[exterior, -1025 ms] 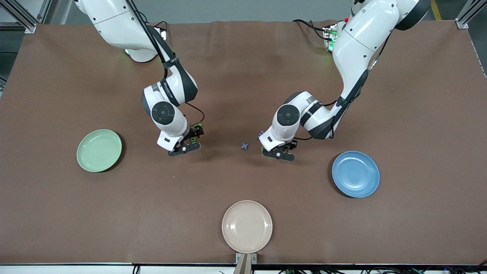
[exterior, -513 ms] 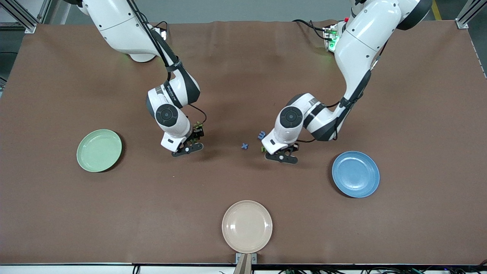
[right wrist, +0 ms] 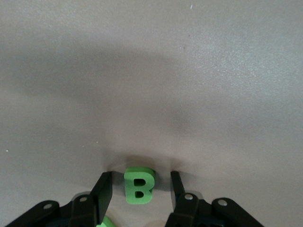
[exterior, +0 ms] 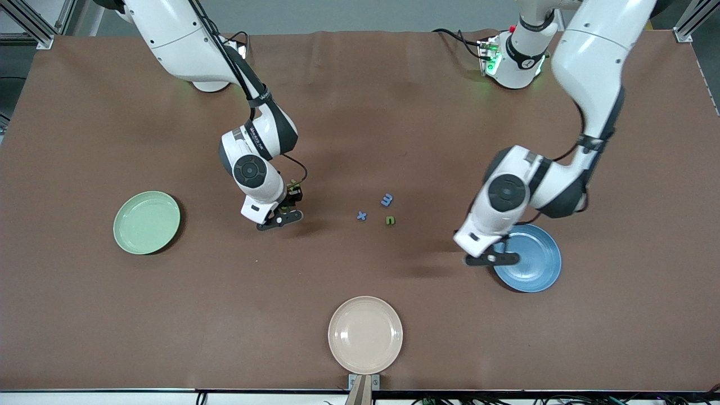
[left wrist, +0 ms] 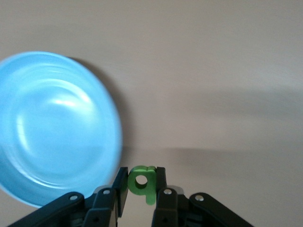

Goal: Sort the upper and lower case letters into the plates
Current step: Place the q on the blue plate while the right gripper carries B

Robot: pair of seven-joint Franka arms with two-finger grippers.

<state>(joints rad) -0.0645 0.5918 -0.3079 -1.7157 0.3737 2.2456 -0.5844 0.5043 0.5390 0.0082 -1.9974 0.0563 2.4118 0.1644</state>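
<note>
Lab: aluminium frame (exterior: 34,25), robot table (exterior: 360,84)

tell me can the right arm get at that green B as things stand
Probably yes. The right tool already straddles the green B, one finger on each side with gaps left. The letter lies flat on the brown table and nothing stands in the way.

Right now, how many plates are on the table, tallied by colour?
Pale green plate: 1
Blue plate: 1
Cream plate: 1
Total: 3
</note>
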